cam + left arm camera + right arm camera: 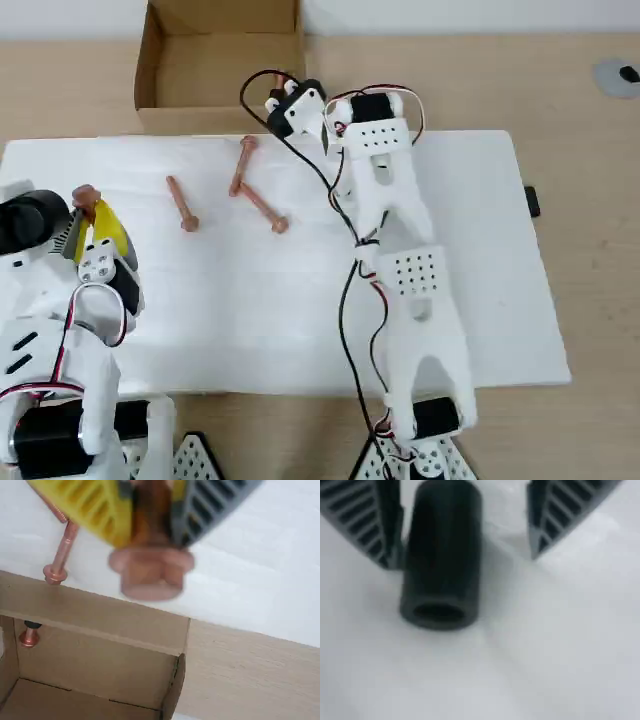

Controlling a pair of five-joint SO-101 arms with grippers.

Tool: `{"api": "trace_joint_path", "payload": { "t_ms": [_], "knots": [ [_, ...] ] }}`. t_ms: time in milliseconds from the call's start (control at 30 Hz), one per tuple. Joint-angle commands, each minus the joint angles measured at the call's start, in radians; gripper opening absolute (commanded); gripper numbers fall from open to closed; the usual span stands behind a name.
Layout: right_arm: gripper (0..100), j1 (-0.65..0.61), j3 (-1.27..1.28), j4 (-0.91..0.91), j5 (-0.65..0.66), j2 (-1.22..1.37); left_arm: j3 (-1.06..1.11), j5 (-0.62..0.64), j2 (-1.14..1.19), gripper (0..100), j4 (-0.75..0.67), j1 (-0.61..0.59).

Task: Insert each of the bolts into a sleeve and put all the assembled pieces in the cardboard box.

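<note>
Fingers of our left gripper are clamped on a copper bolt at the nine o'clock edge of the white mat. Our right gripper stands spread, with a black sleeve lying between its tips on the mat at twelve o'clock, just beside the cardboard box. We count three loose bolts toward eleven.

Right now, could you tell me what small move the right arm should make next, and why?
Probably close the right gripper on the black sleeve: it lies between the open fingers, and the left gripper holds a bolt.
</note>
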Motion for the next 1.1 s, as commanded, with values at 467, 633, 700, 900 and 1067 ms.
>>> {"api": "trace_joint_path", "payload": {
  "t_ms": [467,633,700,900,1067],
  "knots": [
    [1.0,-0.015,-0.047,0.071,0.002,-0.004,-0.005,0.000,-0.010,1,-0.020,-0.009],
    [1.0,-0.016,-0.048,0.071,0.002,-0.071,-0.005,0.000,-0.010,1,-0.020,-0.009],
    [1.0,-0.016,-0.048,0.071,0.002,-0.111,-0.005,0.000,-0.010,1,-0.020,-0.009],
    [1.0,-0.025,-0.050,0.071,0.003,-0.317,-0.005,0.000,-0.010,1,-0.020,-0.009],
    [1.0,-0.076,-0.050,0.071,0.003,-0.550,-0.005,0.000,-0.010,1,-0.020,-0.009]
  ]
}}
